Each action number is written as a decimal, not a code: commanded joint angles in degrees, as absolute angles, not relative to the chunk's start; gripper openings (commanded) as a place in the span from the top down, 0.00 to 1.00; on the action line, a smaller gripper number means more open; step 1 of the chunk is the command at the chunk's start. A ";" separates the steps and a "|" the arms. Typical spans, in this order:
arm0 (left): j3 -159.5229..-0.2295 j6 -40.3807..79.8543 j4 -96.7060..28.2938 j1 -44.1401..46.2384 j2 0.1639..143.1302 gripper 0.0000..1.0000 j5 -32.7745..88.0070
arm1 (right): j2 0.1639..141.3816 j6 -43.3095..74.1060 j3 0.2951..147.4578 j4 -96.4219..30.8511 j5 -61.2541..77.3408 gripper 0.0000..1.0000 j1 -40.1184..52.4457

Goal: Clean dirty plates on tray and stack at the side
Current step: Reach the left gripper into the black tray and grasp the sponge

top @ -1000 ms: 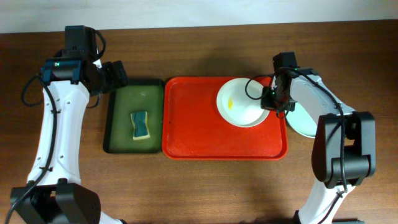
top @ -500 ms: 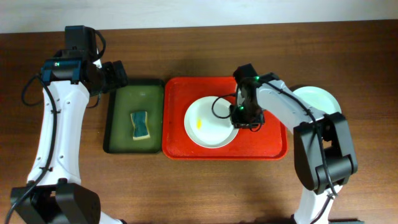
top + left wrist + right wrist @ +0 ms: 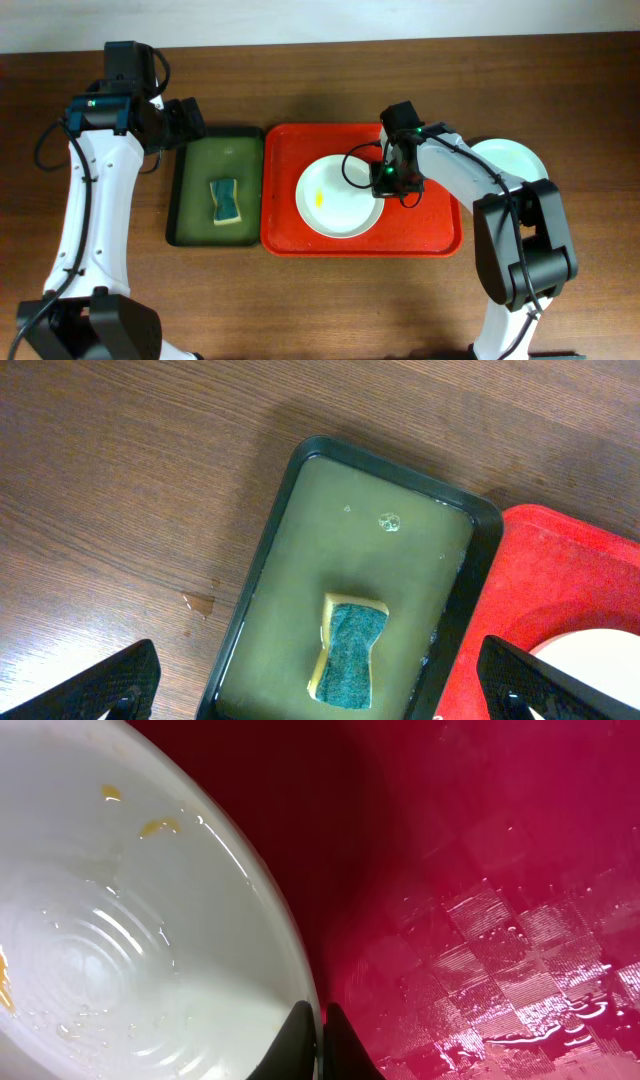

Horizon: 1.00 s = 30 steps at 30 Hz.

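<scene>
Progress looks like roughly the early-middle to me. The big bright red rectangular plastic tray (image 3: 290,235) has one white round shallow plate (image 3: 345,212) sitting in its middle. Off the tray's right end, a pale round plate (image 3: 510,158) lies on the brown wooden table (image 3: 320,300), so I'd guess that's the "stacked at the side" spot. The right arm covers part of it, so I can't tell if it's one plate or more.

The narrower dark green black-rimmed tray (image 3: 200,160), just left of the red one, holds murky liquid with a yellow-and-teal sponge (image 3: 227,200) lying in it, nobody touching it. So the scrubbing of this plate isn't done yet.

The right gripper (image 3: 385,182) is at the white plate's right rim, and in the wrist view its fingertips look pinched together on that edge. The left gripper (image 3: 188,122) hangs over the green tray's far corner, fingers spread wide, holding nothing.

The plate itself is glossy and wet-looking, with faint rings, a yellow smear (image 3: 320,198) left of centre and a few tiny orange specks near the rim.
</scene>
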<state>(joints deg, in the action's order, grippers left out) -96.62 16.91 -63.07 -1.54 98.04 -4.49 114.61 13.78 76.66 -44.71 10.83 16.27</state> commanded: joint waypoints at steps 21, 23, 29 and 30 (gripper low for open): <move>-96.68 16.64 -63.09 -1.67 98.17 0.00 -4.47 | 113.19 22.79 77.03 -52.07 9.87 0.96 14.22; -96.68 16.64 -63.09 -1.67 98.17 0.01 -4.49 | 113.19 22.79 77.03 -52.10 9.82 0.96 14.22; -96.68 16.64 -63.09 -1.67 98.17 0.01 -4.49 | 113.19 22.79 77.03 -52.10 9.65 0.96 14.22; -96.68 16.64 -63.09 -1.67 98.17 0.00 -4.49 | 113.19 22.79 77.01 -52.10 9.65 0.96 14.22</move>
<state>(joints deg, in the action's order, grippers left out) -96.62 16.91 -63.07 -1.54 98.04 -4.49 114.59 22.35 76.90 -51.83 11.73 14.66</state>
